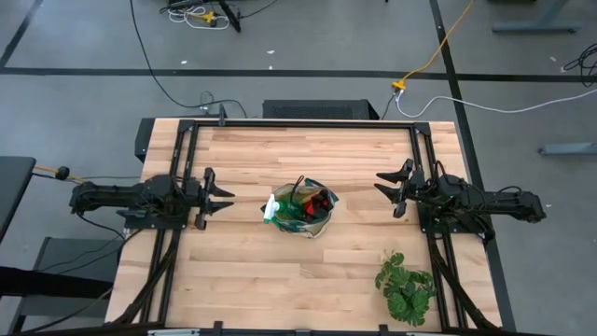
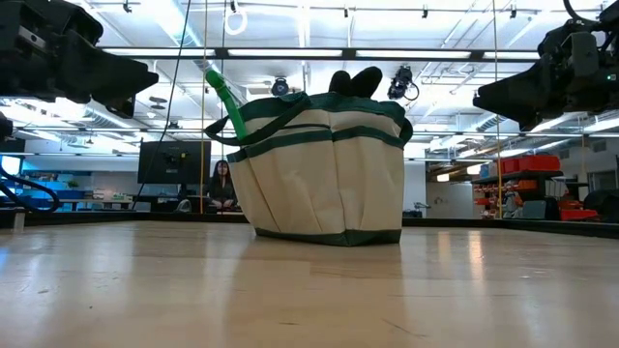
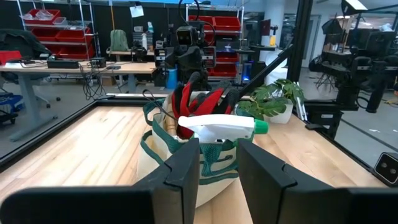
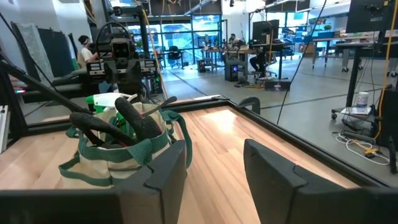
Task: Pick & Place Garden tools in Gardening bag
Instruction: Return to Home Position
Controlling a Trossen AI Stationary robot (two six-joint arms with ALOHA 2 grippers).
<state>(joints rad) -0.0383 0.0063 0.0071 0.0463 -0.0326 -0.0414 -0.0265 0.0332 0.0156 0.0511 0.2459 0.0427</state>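
The bag [image 1: 300, 213] stands at the middle of the table [image 1: 242, 271], holding the spray bottle [image 3: 217, 126], red gloves [image 3: 193, 102] and dark handles [image 4: 134, 118]. The left gripper [image 1: 229, 199] hangs well apart on its left and the right gripper [image 1: 378, 183] on its right, both partly open and empty. The plant [image 1: 406, 287] sits near the table's right edge.
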